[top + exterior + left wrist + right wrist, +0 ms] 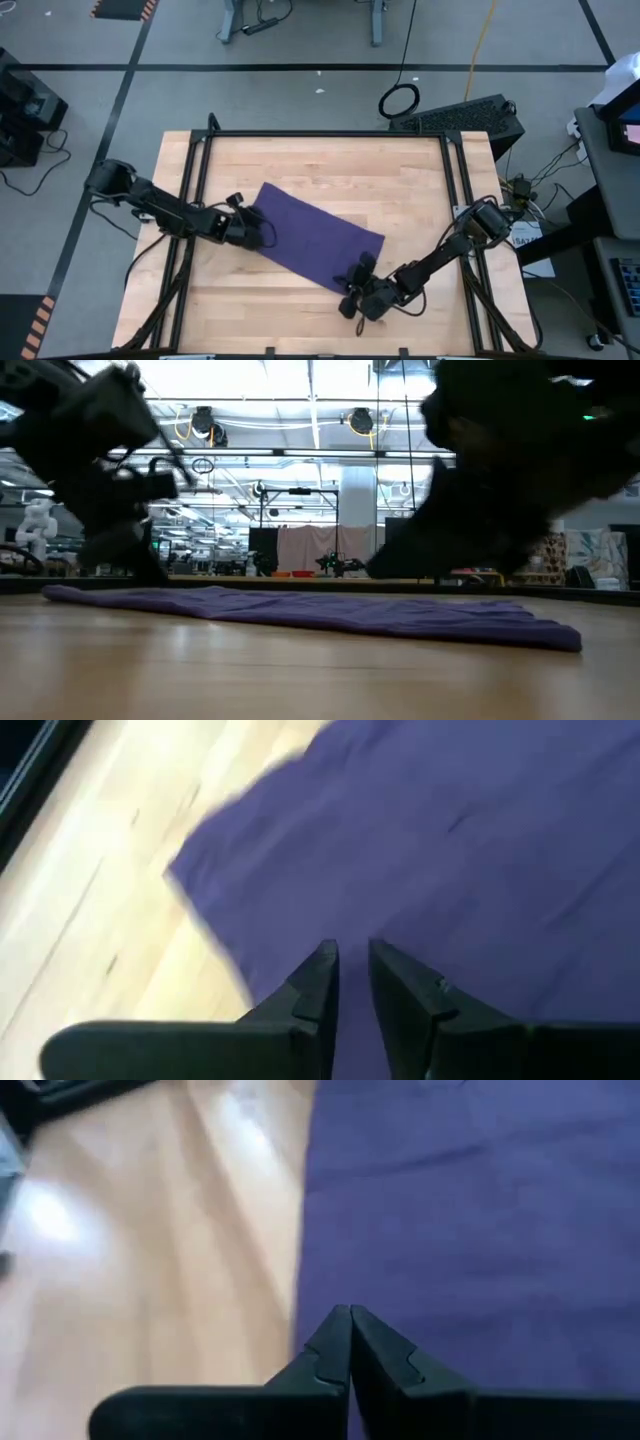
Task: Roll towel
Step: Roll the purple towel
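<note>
The purple towel (315, 240) lies flat and spread out on the wooden table, slanting from far left to near right. It also shows in the low view (320, 610). My left gripper (263, 233) is low over the towel's left short end (260, 900), its fingers a narrow gap apart. My right gripper (358, 268) is low over the towel's near right corner, close to an edge (305, 1230), with its fingers shut together. My left gripper comes slanting down from the table's left over the towel's left end (300, 920); I cannot tell whether its fingertips touch the cloth. My right gripper comes slanting down from the table's near right over the towel close to its edge (320, 1280); I cannot tell whether its shut fingertips touch the cloth.
Bare wood (400, 170) lies beyond the towel toward the far edge, and more (250, 310) toward the near edge. Black frame rails (198, 160) run along the table's left and right sides. A dark box (460, 118) stands off the far right corner.
</note>
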Controlling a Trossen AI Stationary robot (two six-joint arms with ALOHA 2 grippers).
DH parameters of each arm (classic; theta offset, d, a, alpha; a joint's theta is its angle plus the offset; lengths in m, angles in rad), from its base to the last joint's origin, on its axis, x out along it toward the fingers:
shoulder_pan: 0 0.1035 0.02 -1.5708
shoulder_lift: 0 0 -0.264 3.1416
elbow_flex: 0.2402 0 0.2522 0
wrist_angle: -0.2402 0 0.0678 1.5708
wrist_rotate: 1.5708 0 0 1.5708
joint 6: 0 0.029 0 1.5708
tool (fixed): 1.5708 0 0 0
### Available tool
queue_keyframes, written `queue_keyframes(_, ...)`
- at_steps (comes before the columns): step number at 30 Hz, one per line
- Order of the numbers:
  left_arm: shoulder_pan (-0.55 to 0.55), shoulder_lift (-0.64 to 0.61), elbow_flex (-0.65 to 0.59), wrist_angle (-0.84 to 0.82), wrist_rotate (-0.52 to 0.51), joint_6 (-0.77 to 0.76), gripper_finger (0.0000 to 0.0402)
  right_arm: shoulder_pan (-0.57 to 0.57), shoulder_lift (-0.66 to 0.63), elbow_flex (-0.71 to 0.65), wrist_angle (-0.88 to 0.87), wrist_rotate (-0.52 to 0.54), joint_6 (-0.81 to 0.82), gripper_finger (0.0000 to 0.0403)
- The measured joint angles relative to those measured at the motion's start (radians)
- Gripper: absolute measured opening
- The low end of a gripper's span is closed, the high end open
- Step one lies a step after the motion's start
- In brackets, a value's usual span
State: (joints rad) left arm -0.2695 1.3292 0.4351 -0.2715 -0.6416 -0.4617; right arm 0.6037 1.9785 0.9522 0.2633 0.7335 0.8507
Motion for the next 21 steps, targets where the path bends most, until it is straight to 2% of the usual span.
queue_keyframes(2, -0.001, -0.025, 0.029, 0.000, 0.031, 0.024, 0.0067, -0.017, -0.013, 0.021, -0.050, -0.002, -0.060, 0.0000)
queue_keyframes(6, -0.017, -0.077, 0.081, 0.004, 0.143, 0.023, 0.0067, -0.051, -0.083, 0.065, -0.155, -0.090, -0.180, 0.0000)
queue_keyframes(11, -0.073, -0.119, 0.094, 0.007, 0.286, -0.105, 0.0067, -0.082, -0.163, 0.084, -0.298, -0.139, -0.300, 0.0000)
queue_keyframes(17, -0.177, -0.098, 0.066, -0.001, 0.337, -0.342, 0.0067, -0.110, -0.206, 0.084, -0.485, -0.155, -0.303, 0.0000)
queue_keyframes(21, -0.244, -0.065, 0.054, -0.006, 0.337, -0.427, 0.0067, -0.128, -0.207, 0.084, -0.605, -0.193, -0.244, 0.0000)
